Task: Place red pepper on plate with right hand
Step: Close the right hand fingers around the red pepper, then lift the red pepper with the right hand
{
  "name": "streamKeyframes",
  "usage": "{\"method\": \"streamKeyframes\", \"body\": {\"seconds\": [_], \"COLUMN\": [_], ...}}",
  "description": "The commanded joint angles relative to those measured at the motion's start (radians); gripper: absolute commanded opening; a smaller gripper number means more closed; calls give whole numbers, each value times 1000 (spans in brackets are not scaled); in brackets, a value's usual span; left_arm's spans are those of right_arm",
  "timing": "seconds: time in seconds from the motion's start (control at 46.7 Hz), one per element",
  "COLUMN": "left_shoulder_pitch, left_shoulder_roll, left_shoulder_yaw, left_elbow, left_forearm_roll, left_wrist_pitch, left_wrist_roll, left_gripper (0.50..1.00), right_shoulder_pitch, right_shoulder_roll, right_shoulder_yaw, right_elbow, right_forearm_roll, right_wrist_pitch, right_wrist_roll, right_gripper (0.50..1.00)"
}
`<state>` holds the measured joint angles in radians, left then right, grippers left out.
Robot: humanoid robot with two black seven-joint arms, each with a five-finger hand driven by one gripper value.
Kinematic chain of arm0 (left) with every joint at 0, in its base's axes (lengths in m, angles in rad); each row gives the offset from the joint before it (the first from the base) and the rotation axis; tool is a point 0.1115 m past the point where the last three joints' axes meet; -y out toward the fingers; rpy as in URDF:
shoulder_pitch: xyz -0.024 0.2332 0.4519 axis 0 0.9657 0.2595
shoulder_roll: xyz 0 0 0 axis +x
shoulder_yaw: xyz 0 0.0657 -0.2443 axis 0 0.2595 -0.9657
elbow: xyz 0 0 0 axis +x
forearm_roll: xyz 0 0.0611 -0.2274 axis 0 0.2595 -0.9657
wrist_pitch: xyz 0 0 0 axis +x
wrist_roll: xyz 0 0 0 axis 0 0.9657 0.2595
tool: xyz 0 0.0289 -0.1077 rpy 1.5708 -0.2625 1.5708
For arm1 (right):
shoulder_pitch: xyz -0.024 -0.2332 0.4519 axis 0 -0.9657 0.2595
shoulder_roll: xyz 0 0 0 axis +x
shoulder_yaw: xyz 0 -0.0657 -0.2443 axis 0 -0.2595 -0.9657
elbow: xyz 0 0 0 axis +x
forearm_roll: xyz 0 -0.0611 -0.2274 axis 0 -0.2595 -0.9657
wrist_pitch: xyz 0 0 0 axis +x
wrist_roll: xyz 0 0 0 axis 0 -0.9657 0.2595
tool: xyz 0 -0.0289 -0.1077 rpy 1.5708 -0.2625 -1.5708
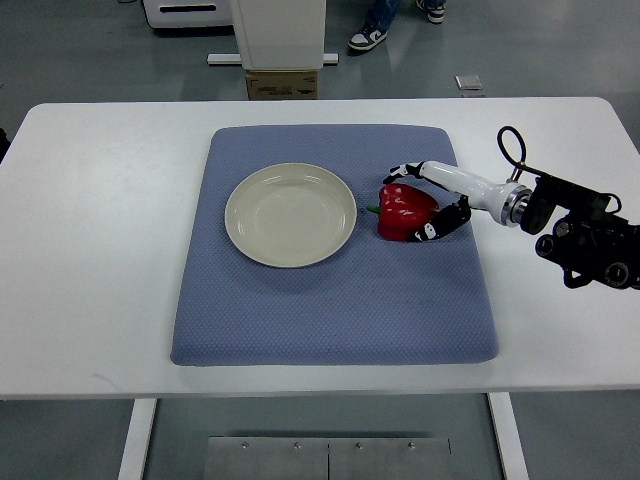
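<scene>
Across the middle of the top view a white table [90, 250] is stretching from edge to edge, its near legs cut off by the bottom of the picture. A blue mat [330, 300] is lying square on it, covering the centre and leaving broad bare strips of table to the left and right and a narrower strip along the near side. Beyond the far edge, on the grey floor, a white cabinet base [280, 30] and a cardboard box [282, 85] are being cropped by the top of the picture, and a person's shoes [368, 38] are showing there only in part.

The right arm [585, 235] is coming in from the right edge, its dark wrist section sitting over bare table and its white forearm reaching onto the mat. The right hand [432, 200] is wrapping the red pepper [404, 212] from the right side, with fingers [403, 170] showing above it and more below; the palm side is lying hidden behind the pepper, so how firmly it is gripping is hard to make out.

The cream plate [290, 214] is sitting empty on the mat's left-centre. The pepper, glossy red with a short green stem pointing toward the plate, is resting on the mat just right of the plate's rim, apart from it. The near half of the mat is lying open.
</scene>
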<state>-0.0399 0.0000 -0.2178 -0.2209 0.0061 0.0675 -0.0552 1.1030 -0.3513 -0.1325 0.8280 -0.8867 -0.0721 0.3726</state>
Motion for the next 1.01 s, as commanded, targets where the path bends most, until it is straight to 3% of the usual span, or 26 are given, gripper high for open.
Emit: {"method": "streamKeyframes", "body": {"seconds": [0.0, 0.086, 0.171, 0.235, 0.278, 0.3, 0.514, 0.984], "left_shoulder_pitch": [0, 0, 0, 0, 0, 0, 0, 0], "left_shoulder_roll": [0, 0, 0, 0, 0, 0, 0, 0], "left_shoulder_yaw": [0, 0, 0, 0, 0, 0, 0, 0], "left_elbow": [0, 0, 0, 0, 0, 0, 0, 0], "left_forearm_roll": [0, 0, 0, 0, 0, 0, 0, 0], "left_wrist_pitch": [0, 0, 0, 0, 0, 0, 0, 0], "left_wrist_roll": [0, 0, 0, 0, 0, 0, 0, 0], "left_gripper": [1000, 1000, 1000, 1000, 1000, 1000, 1000, 1000], "right_shoulder_pitch": [-2, -3, -3, 0, 3, 4, 38, 81], "right_shoulder_roll": [0, 0, 0, -1, -3, -5, -9, -1], "right_shoulder_yaw": [1, -1, -1, -10, -12, -13, -10, -10], "right_elbow": [0, -3, -3, -3, -3, -3, -4, 2], "right_forearm_roll": [0, -1, -1, -1, -1, -1, 0, 2], "right_wrist_pitch": [0, 0, 0, 0, 0, 0, 0, 2], "right_wrist_roll": [2, 2, 2, 2, 0, 0, -34, -35], "right_gripper": [891, 866, 778, 649, 523, 500, 500, 500]}}
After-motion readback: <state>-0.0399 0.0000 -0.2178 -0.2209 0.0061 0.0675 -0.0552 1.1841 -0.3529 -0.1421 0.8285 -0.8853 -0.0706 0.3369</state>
